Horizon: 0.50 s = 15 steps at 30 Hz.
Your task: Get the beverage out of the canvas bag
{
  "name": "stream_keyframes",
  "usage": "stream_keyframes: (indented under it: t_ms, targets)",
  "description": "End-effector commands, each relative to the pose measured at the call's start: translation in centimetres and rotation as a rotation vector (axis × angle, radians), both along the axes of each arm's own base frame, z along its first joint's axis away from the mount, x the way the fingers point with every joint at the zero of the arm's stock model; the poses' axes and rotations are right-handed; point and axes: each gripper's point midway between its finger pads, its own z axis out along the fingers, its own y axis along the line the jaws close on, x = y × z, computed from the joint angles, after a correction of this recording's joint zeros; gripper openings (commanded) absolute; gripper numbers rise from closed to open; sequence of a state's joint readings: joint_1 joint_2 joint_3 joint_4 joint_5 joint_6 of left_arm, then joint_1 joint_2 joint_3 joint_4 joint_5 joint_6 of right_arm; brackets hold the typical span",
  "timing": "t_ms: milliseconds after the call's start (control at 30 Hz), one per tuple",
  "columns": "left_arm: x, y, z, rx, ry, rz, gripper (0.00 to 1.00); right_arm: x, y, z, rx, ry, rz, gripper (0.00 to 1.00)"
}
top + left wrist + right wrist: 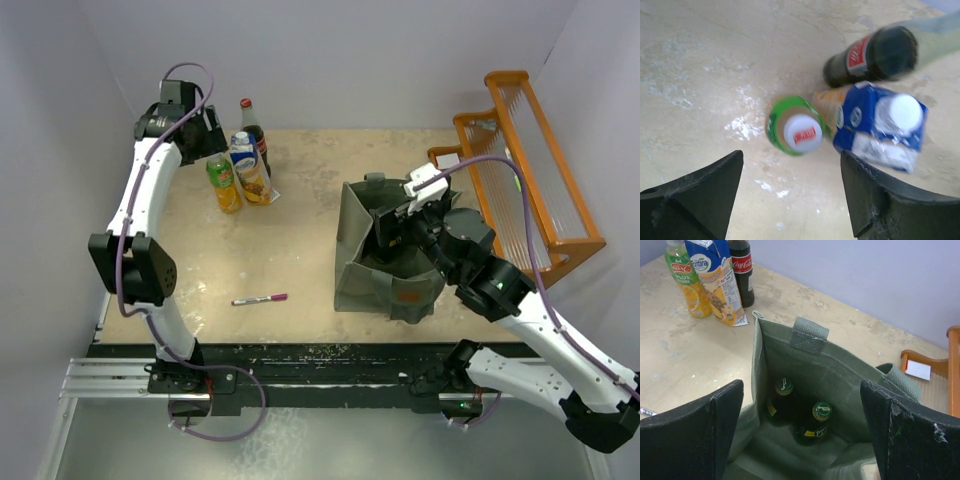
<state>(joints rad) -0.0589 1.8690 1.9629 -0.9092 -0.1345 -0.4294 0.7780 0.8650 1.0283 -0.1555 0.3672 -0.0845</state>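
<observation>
The grey-green canvas bag stands open right of centre, its far wall facing me. Two dark green-capped beverage bottles stand inside it. My right gripper hovers open over the bag's mouth, holding nothing; from above it shows as. At the back left stand a green-and-orange juice bottle, a blue carton and a cola bottle. My left gripper is open just above and behind the juice bottle, clear of it.
An orange wooden rack stands at the right edge, close to the bag. A pink-capped pen lies on the table near the front, left of the bag.
</observation>
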Motion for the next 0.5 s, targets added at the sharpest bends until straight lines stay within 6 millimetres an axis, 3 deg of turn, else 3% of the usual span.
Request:
stream_keyframes:
  t_ms: [0,167,467]
  targets:
    - [-2.6,-2.2,6.7,-0.152,-0.173,-0.037,0.82,-1.0,-0.7,2.0,0.117,0.000,-0.010,1.00]
    - [-6.1,-7.4,9.9,-0.358,-0.277,-0.163,0.81,-1.9,-0.6,2.1,0.163,0.016,0.014,1.00]
    - [-11.5,-19.4,12.1,-0.535,-0.309,-0.374,0.80,-2.6,-1.8,1.3,0.183,0.076,-0.029,1.00]
